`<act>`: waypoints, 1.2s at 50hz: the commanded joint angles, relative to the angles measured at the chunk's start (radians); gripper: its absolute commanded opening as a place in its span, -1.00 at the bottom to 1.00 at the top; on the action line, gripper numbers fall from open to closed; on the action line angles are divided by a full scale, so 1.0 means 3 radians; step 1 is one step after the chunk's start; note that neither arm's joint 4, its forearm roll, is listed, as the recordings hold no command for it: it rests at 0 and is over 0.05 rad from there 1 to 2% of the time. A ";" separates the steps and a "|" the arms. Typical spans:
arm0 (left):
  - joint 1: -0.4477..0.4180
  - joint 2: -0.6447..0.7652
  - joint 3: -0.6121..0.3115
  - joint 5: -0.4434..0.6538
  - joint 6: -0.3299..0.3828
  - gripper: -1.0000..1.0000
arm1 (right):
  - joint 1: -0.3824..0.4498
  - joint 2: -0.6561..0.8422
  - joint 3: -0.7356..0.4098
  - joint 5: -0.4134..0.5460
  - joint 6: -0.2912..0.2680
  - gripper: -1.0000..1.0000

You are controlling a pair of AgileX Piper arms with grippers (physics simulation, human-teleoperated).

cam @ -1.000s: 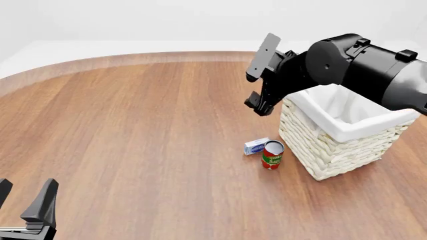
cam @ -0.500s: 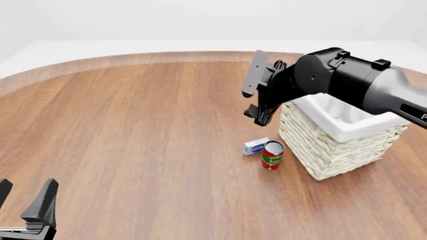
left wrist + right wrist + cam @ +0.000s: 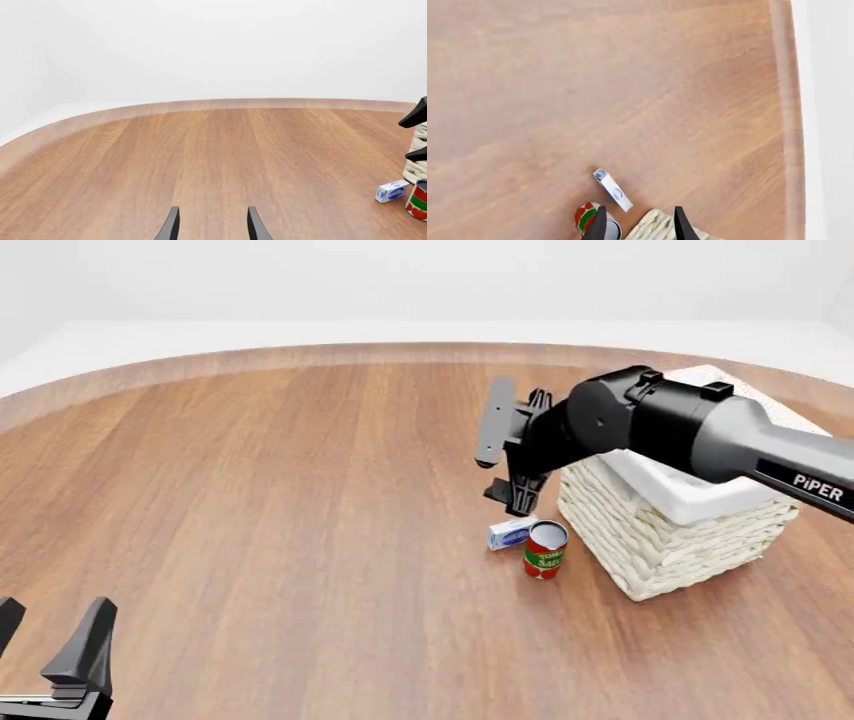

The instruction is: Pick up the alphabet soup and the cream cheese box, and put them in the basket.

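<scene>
Basket (image 3: 667,540): cream wicker, white cloth lining, standing on the wooden worktop (image 3: 267,490); used here as the landmark.

Cream cheese box (image 3: 513,532): pale blue and white, lying on the worktop just beside the basket's left wall, also seen in the left wrist view (image 3: 391,191) and right wrist view (image 3: 612,189).

Red and green can (image 3: 545,549): upright, between the box and the basket, close to both.

Alphabet soup: the red and green can.

Right gripper (image 3: 507,465): above the box, beside the basket's left rim; jaws parted, holding nothing.

Left gripper (image 3: 47,650): well apart from the basket; jaws parted, empty.
</scene>
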 commanded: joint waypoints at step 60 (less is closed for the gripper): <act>0.0000 0.0000 0.0000 0.0000 0.0001 1.00 | 0.0018 0.0737 -0.0384 0.0314 -0.0353 1.00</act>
